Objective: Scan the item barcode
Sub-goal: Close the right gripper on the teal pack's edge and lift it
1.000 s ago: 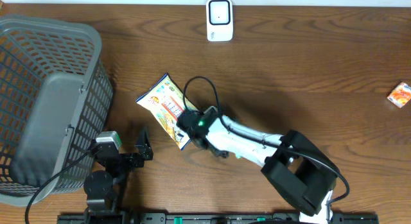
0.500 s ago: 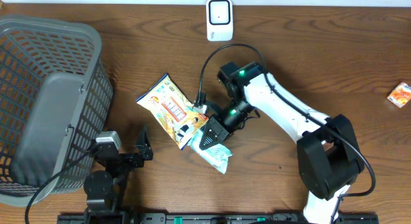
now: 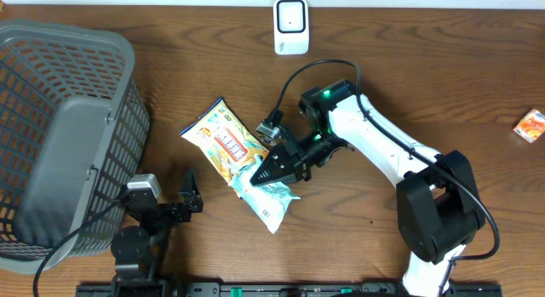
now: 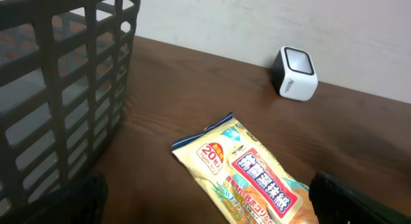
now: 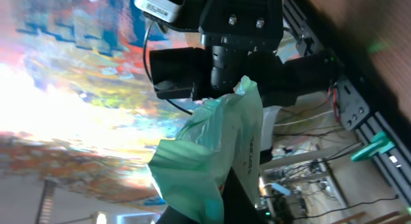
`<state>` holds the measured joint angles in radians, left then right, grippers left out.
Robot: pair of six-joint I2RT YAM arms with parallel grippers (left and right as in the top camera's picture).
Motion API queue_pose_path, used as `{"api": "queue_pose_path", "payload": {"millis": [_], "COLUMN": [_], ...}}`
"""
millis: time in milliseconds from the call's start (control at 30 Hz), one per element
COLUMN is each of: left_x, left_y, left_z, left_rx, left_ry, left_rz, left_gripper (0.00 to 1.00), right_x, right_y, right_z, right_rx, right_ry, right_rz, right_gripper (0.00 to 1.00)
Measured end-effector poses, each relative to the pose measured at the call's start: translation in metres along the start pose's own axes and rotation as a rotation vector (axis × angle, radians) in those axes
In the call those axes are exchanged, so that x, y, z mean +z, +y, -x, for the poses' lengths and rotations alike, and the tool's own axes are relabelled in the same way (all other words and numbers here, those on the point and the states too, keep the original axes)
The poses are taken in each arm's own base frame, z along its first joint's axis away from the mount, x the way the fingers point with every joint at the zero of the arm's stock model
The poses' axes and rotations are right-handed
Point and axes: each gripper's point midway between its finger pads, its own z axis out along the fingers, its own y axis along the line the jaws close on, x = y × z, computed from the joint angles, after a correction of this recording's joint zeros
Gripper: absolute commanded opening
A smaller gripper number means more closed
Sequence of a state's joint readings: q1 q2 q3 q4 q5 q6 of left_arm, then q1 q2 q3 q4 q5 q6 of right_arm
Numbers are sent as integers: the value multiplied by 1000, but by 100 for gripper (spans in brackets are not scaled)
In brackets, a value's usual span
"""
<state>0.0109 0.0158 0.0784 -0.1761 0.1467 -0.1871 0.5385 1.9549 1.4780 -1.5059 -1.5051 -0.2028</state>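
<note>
Right claw (image 3: pixel 262 172) swung round, pinching green packet (image 3: pixel 272 202) over wood table (image 3: pixel 426 84); left claw (image 3: pixel 189 197) gaping near basket (image 3: pixel 129 118).

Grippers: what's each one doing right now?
Left gripper: open, empty.
Right gripper: shut on green pack.

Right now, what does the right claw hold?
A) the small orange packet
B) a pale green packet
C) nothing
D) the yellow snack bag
B: the right claw is shut on the pale green packet, and the yellow snack bag lies beside it on the table.
</note>
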Motion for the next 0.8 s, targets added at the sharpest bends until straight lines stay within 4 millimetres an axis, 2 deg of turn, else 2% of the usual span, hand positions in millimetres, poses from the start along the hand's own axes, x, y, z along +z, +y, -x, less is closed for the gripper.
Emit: {"api": "queue_pose_path", "payload": {"millis": [500, 700, 800], "left_x": [0, 0, 0], "left_y": [0, 0, 0], "left_z": [0, 0, 0], "left_rx": [0, 0, 0], "left_ry": [0, 0, 0], "left_rz": [0, 0, 0], "left_gripper": [100, 100, 100], "right_x": [0, -3, -9], "right_y": [3, 2, 0], "right_z": [-3, -15, -14], "right_rx": [40, 173, 183], "right_ry": [-1, 8, -4], "right_rz": [14, -7, -18], "right_gripper": [1, 1, 1]}}
